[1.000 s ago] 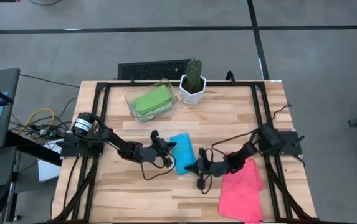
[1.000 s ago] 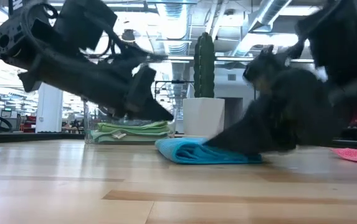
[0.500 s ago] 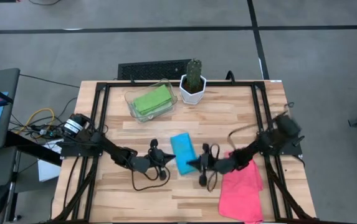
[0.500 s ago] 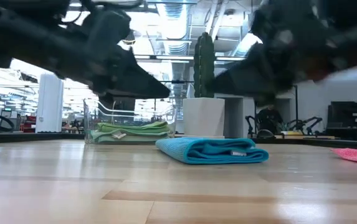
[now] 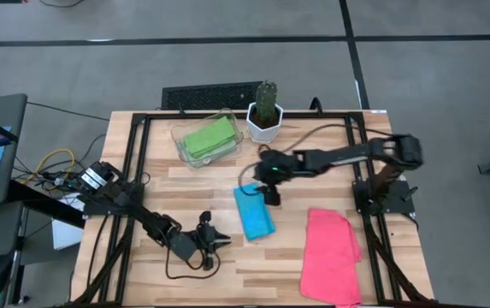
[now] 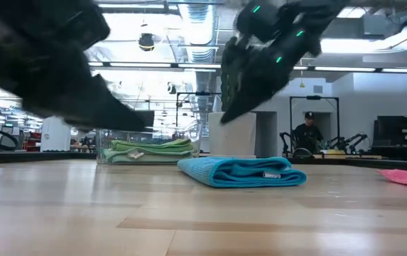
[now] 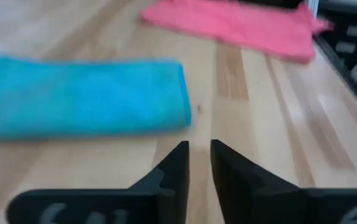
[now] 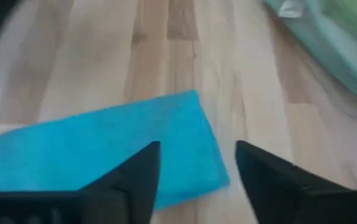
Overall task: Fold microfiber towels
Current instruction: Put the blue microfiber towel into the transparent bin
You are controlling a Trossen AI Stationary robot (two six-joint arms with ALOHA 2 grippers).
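A cyan blue microfiber towel [image 5: 253, 214], folded into a narrow block, lies flat on the wooden table near its middle. My right gripper [image 5: 266, 177] hangs open above the towel's far end [image 8: 184, 124], touching nothing. My left gripper [image 5: 215, 239] stands low over the table to the near left of the blue towel [image 7: 85, 96]; its fingers are a narrow gap apart with nothing between them. A hot pink towel [image 5: 330, 255] lies spread at the near right. Green towels [image 5: 208, 137] lie folded in a clear tray [image 5: 179, 135] at the far side.
A white pot with a cactus [image 5: 264, 118] stands beside the tray at the far edge. Black frame rails [image 5: 138, 171] run along the table's left and right sides. Bare wood shows between the blue towel and the tray, and along the near edge.
Both grippers have drawn away from the blue towel, which stays folded where it lay. My left gripper has backed off toward the table's near edge. My right gripper has risen and swung toward the far edge, ending over the towel's far end.
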